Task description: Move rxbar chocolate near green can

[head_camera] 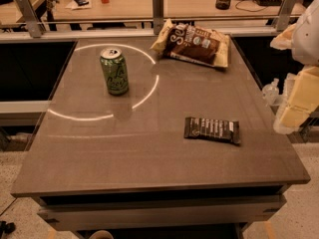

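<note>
The gripper hovers right of the table — released, wide open; rxbar chocolate lies flat to its left; green can stands farther left — well apart.

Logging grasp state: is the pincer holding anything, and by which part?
Nothing held: the pincer is right of the table; the rxbar chocolate lies flat on it, untouched.

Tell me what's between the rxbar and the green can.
Only bare tabletop, in the camera view, between rxbar chocolate and green can; the gripper hangs past its right edge.
</note>
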Robot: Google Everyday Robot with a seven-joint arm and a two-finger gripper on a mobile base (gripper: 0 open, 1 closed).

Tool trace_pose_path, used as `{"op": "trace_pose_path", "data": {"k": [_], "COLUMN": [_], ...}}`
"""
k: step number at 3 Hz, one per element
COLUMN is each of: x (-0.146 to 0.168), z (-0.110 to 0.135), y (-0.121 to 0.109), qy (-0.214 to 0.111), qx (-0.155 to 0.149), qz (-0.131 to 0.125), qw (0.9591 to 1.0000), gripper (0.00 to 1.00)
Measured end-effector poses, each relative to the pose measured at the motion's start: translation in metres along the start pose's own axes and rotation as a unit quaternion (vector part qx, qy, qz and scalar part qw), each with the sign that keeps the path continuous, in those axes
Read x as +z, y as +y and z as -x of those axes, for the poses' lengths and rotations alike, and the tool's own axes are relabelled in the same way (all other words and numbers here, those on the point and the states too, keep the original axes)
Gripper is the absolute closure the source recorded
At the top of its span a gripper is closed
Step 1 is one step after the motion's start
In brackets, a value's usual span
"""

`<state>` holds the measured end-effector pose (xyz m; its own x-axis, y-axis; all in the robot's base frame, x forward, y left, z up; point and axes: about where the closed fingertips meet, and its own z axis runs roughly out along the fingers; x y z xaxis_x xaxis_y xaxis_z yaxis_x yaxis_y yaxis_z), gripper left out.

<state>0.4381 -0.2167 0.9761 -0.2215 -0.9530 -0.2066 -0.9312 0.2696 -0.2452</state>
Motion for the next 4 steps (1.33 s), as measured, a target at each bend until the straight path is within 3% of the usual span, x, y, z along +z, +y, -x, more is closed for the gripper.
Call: {"op": "trace_pose_path", "data": {"k": [2,3,4], "x": [0.001,0.04,0.083], "z": [0.0,-0.005,-0.007], "y": [-0.001,0.003,0.004], "qy": [-0.007,-0.044,-0.102], "qx": [0.005,0.018,0.021], "qz": [-0.001,0.024,0.069], "qw": [1.0,0.9986,0.9922], "gripper": [0.0,0.0,0.0]}}
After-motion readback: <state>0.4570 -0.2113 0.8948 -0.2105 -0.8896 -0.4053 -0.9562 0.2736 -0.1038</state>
